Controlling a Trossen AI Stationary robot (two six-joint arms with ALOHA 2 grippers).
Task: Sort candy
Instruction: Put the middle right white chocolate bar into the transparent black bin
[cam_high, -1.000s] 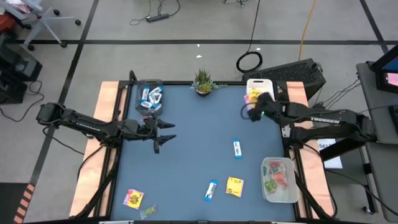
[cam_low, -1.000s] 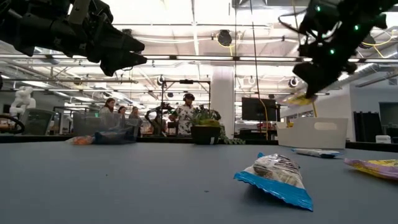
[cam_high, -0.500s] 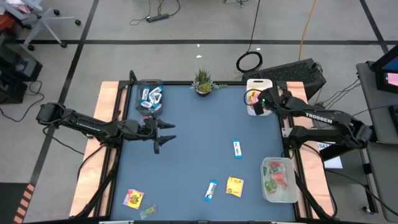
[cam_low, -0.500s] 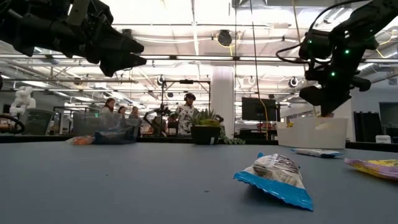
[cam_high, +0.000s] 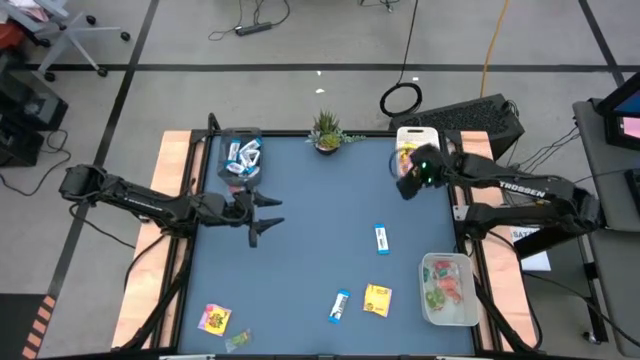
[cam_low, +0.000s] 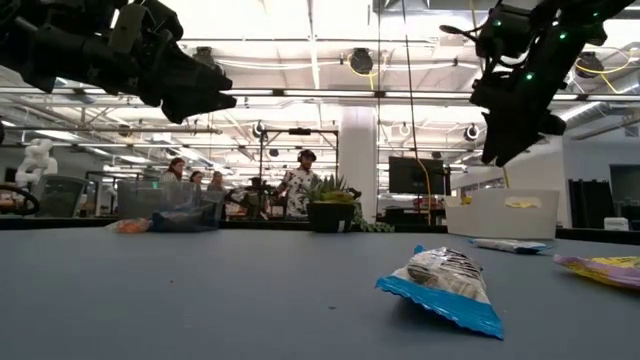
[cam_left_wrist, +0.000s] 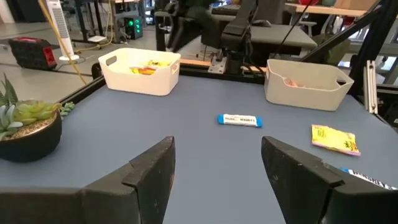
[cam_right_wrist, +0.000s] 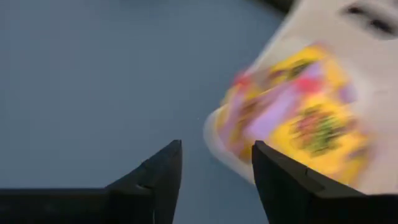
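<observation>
The table (cam_high: 300, 230) is taken as the landmark. At its far right corner a white bin (cam_high: 415, 140) holds yellow packets (cam_right_wrist: 298, 118); at its near right edge a second bin (cam_high: 448, 292) holds red, pink and green pieces (cam_high: 445, 285); at its far left corner a clear bin (cam_high: 240, 155) holds blue-and-white bars (cam_high: 243, 156). A plant (cam_high: 326, 130) stands at the far edge, between the two far bins.

The left gripper (cam_high: 262, 215) is shown above the table's left half, jaws wide apart and empty. The right gripper (cam_high: 408, 180) is shown beside the white bin, jaws parted, nothing between them.

Loose candy on the table: a yellow packet (cam_high: 377, 299) and a bar (cam_high: 340, 305) near the front edge, right of centre; a second bar (cam_high: 381, 238) toward the middle right; a packet (cam_high: 214, 318) with a small green piece (cam_high: 238, 340) at the front left corner.

The packets are judged light, soft and crinkly, with slick film likely to slide under a glancing touch. A pinch across the flat body, or on a sealed end, is judged best; the bars are best taken across their narrow width.
</observation>
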